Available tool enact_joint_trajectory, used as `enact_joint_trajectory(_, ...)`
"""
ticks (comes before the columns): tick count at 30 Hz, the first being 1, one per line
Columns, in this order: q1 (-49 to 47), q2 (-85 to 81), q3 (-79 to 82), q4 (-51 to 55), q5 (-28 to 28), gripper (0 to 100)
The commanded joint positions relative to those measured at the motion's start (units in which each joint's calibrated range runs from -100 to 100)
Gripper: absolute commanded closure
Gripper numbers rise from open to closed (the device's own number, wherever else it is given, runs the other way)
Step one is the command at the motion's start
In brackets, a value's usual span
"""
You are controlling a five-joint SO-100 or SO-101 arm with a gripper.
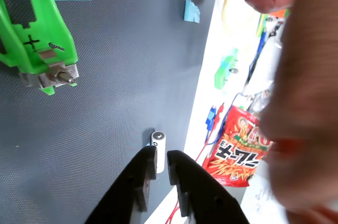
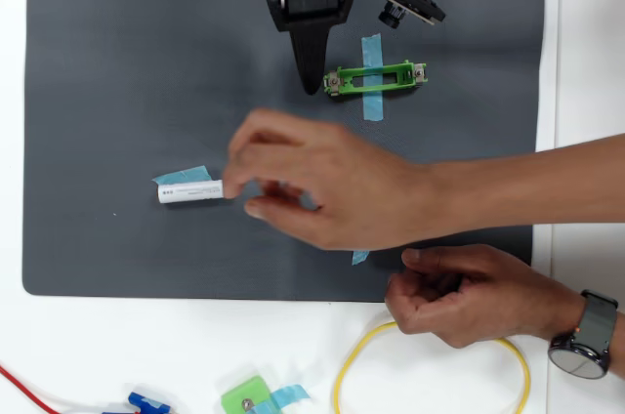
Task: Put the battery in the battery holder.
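The battery (image 2: 190, 191) is a small white cylinder lying on the dark mat (image 2: 117, 62), left of centre, with a person's fingertips touching its right end. In the wrist view the battery (image 1: 158, 140) shows end-on just beyond my fingertips, near the mat's edge. The battery holder (image 2: 337, 81), a narrow green frame with metal ends, is taped down with blue tape at the upper middle; in the wrist view the battery holder (image 1: 60, 44) is at the upper left. My gripper (image 2: 311, 87) (image 1: 162, 155) hangs just left of the holder, nearly closed and holding nothing.
A person's hand (image 2: 332, 189) reaches across the mat's middle, and a second hand (image 2: 459, 302) with a watch rests at the front edge. Off the mat lie a yellow cable (image 2: 352, 365), a small green piece (image 2: 246, 397) and a red snack bag (image 1: 237, 150).
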State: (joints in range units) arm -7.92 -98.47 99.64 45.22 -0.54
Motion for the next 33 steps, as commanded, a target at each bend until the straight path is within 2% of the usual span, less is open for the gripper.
enact_joint_trajectory(1,0.6,-0.5,0.4,0.2,0.0,100)
enact_joint_trajectory(27,0.6,1.5,-0.7,0.0,0.2,100)
enact_joint_trajectory(31,0.7,11.4,-6.9,-0.5,0.2,100)
enact_joint_trajectory(33,0.9,23.3,-12.6,-1.1,0.2,100)
